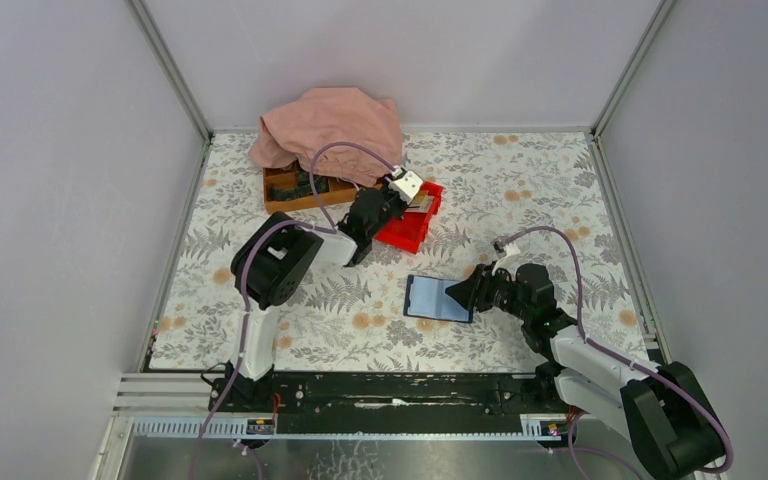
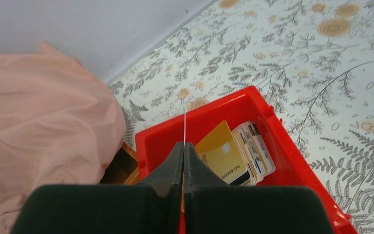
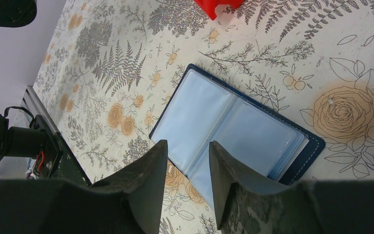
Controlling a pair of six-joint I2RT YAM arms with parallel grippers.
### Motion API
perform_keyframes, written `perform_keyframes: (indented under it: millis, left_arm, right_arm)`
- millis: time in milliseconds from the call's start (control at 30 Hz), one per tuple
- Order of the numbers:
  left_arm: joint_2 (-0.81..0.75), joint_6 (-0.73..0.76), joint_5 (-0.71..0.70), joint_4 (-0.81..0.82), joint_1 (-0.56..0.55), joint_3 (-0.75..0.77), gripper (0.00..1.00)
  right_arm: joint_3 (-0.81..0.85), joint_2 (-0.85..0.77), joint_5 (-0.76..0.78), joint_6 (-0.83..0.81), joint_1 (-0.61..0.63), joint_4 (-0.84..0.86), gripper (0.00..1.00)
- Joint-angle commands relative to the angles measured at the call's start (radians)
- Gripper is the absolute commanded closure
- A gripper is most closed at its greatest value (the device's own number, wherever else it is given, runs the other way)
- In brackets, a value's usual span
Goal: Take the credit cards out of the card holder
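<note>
Dark jaws of the left gripper (image 2: 183,146) meet with no gap. A hair-thin white line rises from between the tips, most likely a thin pale card (image 2: 185,124) pinched and seen edge-on, though the wrist view is too narrow to be sure. The gripper hangs over the left part of the red bin (image 2: 214,111), which serves as the drop point. A gold card (image 2: 221,151) and a fanned stack of striped cards (image 2: 258,146) already lie inside it, leaning toward its right wall. Holding the card by one edge, directly above the bin, would let it fall among the others once the jaws part.

The right gripper (image 3: 187,170) has its jaws apart and nothing between them. It is poised low at the near edge of the card holder (image 3: 229,131), with one finger overlapping that edge in the wrist view. The posture suits either pinning the holder flat or reaching into a sleeve for the next card.

The card holder lies opened flat on the floral table cover (image 3: 360,58), near the middle of the table and on the near side of the bin. Its clear blue-grey sleeves face up and its dark border shows all round. Whether any card remains in the sleeves cannot be told.

At the far left, a pink cloth (image 1: 330,118) drapes over the back of a wooden tray (image 1: 290,185), just beside the bin and playing no part in the transfer.
</note>
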Motion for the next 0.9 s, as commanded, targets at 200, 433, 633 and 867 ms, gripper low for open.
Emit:
perform_keyframes:
  millis: [200,433,633,867]
  left_arm:
    - [0.040,0.021,-0.013,-0.031,-0.004,0.048,0.82]
    - [0.006,-0.002,-0.034,0.027,-0.004,0.000,0.63]
    - [-0.091,-0.033,-0.035,0.078,-0.015,-0.062,0.61]
    - [-0.245,-0.137,-0.009,0.055,-0.040,-0.112,0.60]
  right_arm:
    - [0.042,-0.006,0.018,-0.015,0.000,0.025,0.56]
    - [0.043,-0.003,0.016,-0.018,0.001,0.027,0.56]
    - [0.043,0.004,0.018,-0.017,0.000,0.030,0.56]
    - [0.045,-0.004,0.052,-0.014,0.000,0.007,0.56]
